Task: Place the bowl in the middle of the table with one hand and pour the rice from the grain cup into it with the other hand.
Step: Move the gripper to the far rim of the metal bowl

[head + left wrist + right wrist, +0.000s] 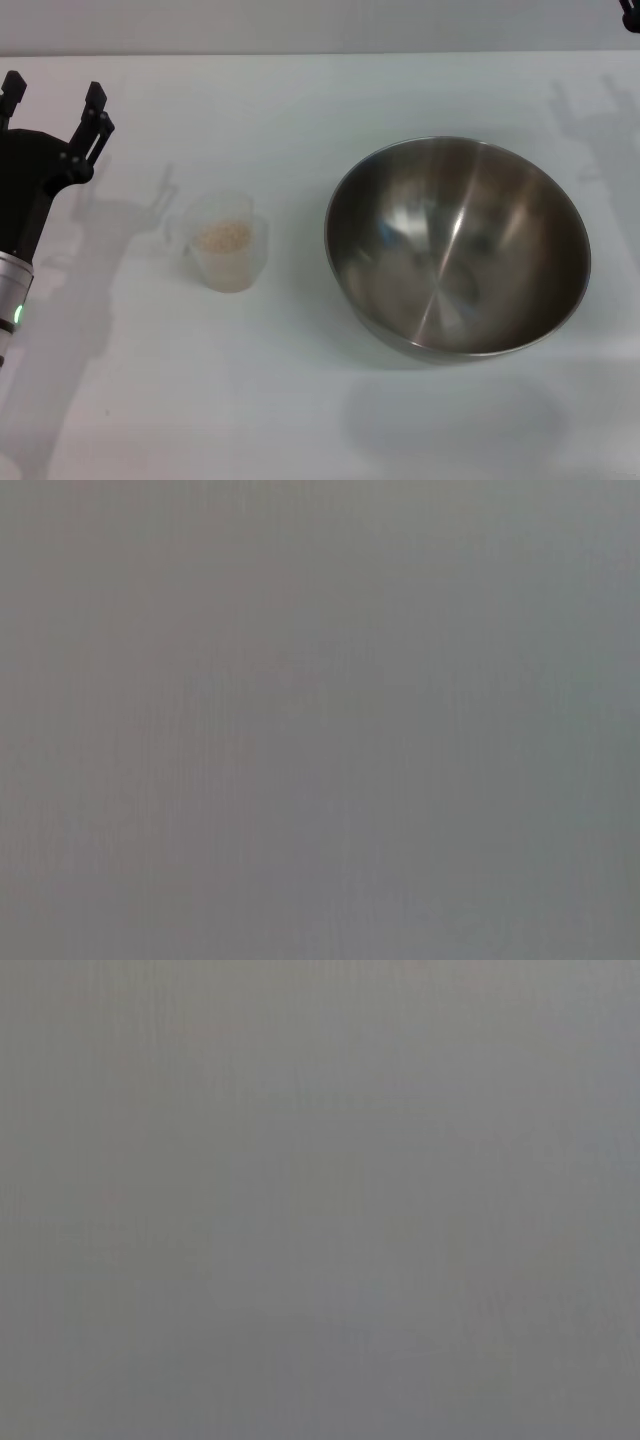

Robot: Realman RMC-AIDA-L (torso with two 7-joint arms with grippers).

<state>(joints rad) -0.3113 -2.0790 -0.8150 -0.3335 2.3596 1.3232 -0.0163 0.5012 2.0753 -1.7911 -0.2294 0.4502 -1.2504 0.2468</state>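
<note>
My left tool (52, 100) hovers over the far left part of the plain white matte desk (300, 420), its black fingers spread apart and holding nothing. Both wrist views give only a flat grey field, so I go by the head view alone.

To the right of that tool and nearer to me, well apart from it, stands the small translucent frosted plastic grain cup (226, 255), upright on the desk. A pale beige mass of rice (223, 236) lies inside it, the handle on the side toward my left tool. I judge nothing has been poured yet.

Farther right again sits the large round stainless-steel bowl (457, 247), shiny and with no grains in it, resting on the desk right of centre and apart from the cup. I judge the bowl step is the one in hand: either it needs a short shift toward the middle, or it already counts as placed and the cup grasp comes next. That grasp calls for lowering my left tool around the cup wall and keeping it level.

My right tool (630, 14) shows only as a dark sliver at the far right corner; I cannot tell its state.

I can read no brand, label or writing anywhere.
</note>
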